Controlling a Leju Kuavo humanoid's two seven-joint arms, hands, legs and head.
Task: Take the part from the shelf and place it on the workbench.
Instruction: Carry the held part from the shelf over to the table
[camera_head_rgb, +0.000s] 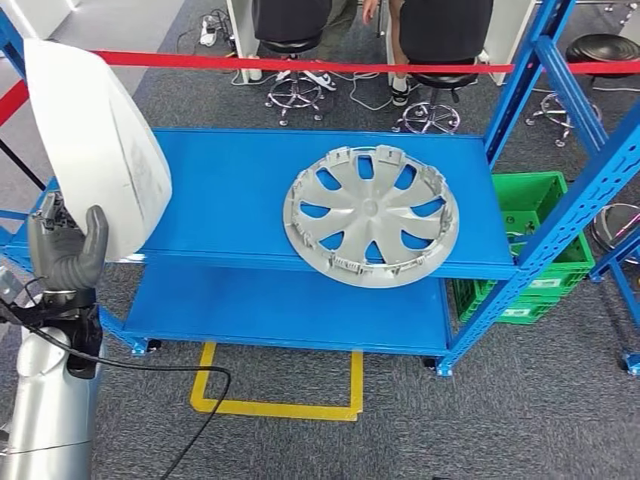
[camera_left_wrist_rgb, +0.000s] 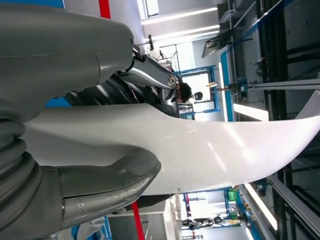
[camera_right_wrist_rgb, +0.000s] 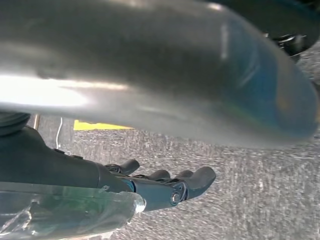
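Our left hand (camera_head_rgb: 66, 255) grips the white part (camera_head_rgb: 94, 140), lifted clear of the blue shelf (camera_head_rgb: 226, 195). Right hand (camera_right_wrist_rgb: 166, 185) hangs empty, fingers apart. Next we carry it to the workbench, likely requiring a turn.

Bare shelf deck (camera_head_rgb: 226, 190) beside hubcap (camera_head_rgb: 370, 213)

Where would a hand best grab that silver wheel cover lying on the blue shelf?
Probably the near rim of the wheel cover, approached from the front: it lies flat on the shelf with that edge overhanging slightly, so fingers could slip underneath.
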